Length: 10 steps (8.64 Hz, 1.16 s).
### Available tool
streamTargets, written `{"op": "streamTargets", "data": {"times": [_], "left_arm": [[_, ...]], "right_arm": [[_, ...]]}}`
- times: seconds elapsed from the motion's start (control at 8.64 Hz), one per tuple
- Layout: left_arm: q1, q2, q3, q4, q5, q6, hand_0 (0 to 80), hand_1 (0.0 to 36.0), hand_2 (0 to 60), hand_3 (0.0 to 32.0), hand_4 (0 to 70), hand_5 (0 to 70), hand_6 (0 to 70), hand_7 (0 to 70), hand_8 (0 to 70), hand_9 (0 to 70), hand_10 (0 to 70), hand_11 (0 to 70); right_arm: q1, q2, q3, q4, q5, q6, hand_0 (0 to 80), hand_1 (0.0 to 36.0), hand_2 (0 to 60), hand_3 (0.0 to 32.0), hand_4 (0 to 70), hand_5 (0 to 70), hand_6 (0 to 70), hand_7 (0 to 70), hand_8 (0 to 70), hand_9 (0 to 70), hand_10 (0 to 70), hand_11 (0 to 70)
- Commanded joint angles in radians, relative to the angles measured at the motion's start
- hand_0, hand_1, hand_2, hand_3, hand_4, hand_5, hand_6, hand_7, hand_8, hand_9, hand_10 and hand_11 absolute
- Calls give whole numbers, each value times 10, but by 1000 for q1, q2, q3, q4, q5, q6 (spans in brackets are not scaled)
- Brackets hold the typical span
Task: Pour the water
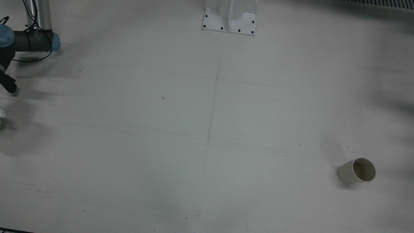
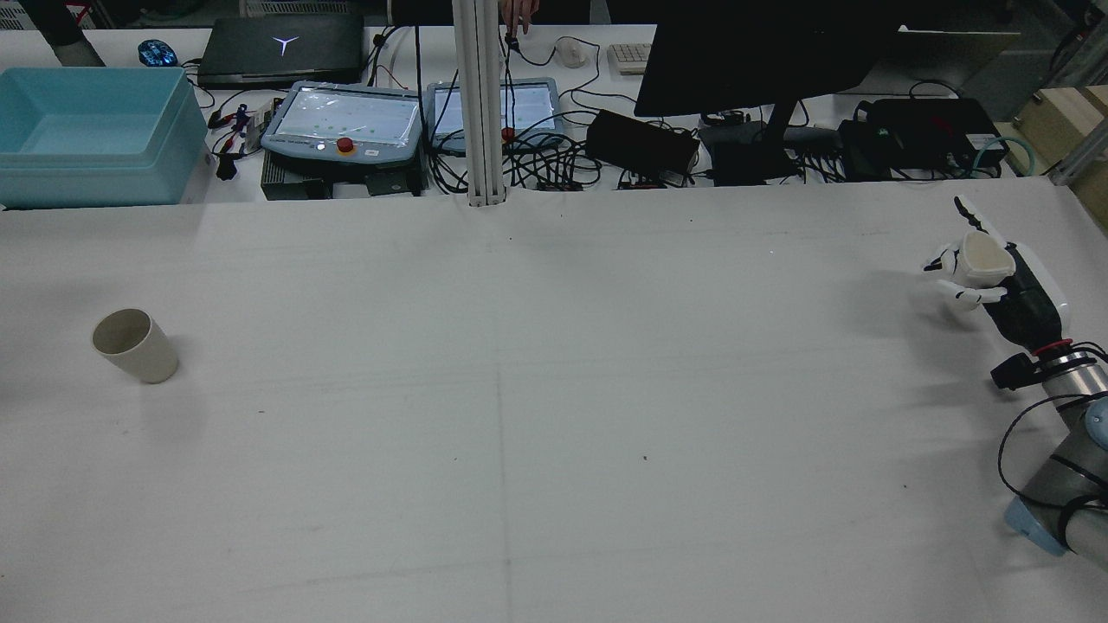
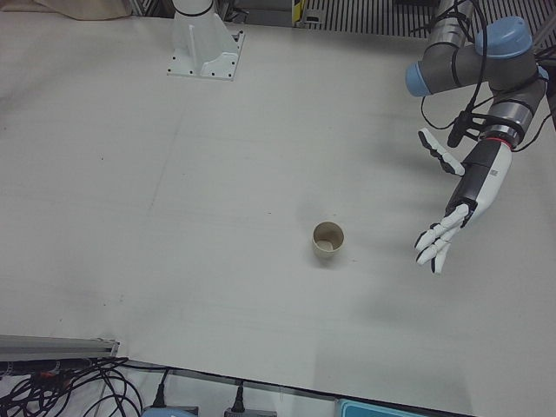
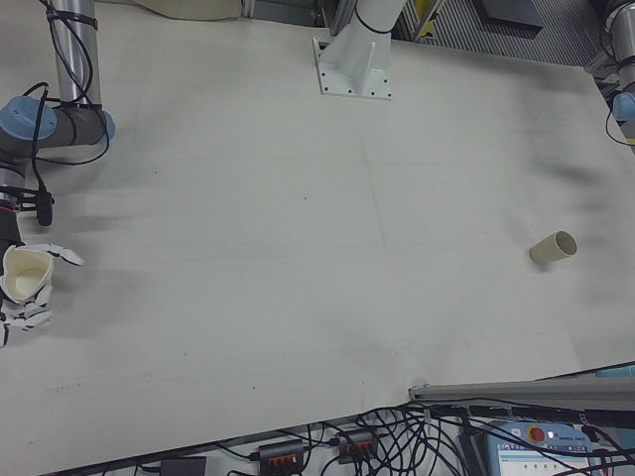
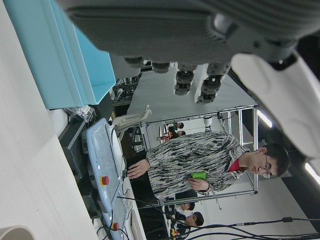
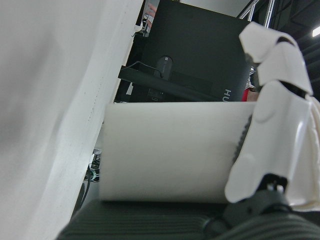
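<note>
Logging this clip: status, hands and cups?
Right hand shut on a cup. Left hand open, away from second cup, not touching. Nothing in the way.

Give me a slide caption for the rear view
Right hand holds a cup above the table; second cup stands far left.

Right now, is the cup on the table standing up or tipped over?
Standing up. The cup rests on its base, open mouth facing upward, with no hand touching it.

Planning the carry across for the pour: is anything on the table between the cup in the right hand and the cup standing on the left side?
Nothing visible. The white table lies bare between the held cup in the right hand and the standing cup.
</note>
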State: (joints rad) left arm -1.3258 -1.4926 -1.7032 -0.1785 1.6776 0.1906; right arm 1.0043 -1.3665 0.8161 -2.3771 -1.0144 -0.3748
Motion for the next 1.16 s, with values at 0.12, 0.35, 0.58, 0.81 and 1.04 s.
{"op": "streamTargets", "data": {"times": [0.12,0.35,0.58,0.81,1.04], "left_arm": [[-1,31,-27,2,5,-2,374,0,0,14,268,0,109,86,23,3,0,0],[-1,54,-56,20,16,-10,383,0,0,18,267,0,109,87,24,3,0,0],[0,74,-108,63,42,-13,388,0,0,22,267,0,110,89,24,3,0,0],[2,80,-154,115,44,-14,386,0,0,38,260,0,108,89,23,3,0,0],[7,81,-203,177,44,-22,394,0,0,42,255,0,105,86,22,3,0,0]], "right_arm": [[5,-20,6,-2,-7,54,528,152,0,84,0,50,26,0,0,0,0,0],[14,-37,11,-2,-9,112,524,152,0,258,0,45,0,0,0,0,0,0],[102,-113,134,-7,-126,140,523,157,0,320,0,42,0,0,0,0,0,0],[307,-135,240,-75,-399,140,528,164,0,320,0,47,0,0,0,0,0,0],[399,-302,444,-115,-513,149,520,160,0,320,0,45,0,0,0,0,0,0]]}}
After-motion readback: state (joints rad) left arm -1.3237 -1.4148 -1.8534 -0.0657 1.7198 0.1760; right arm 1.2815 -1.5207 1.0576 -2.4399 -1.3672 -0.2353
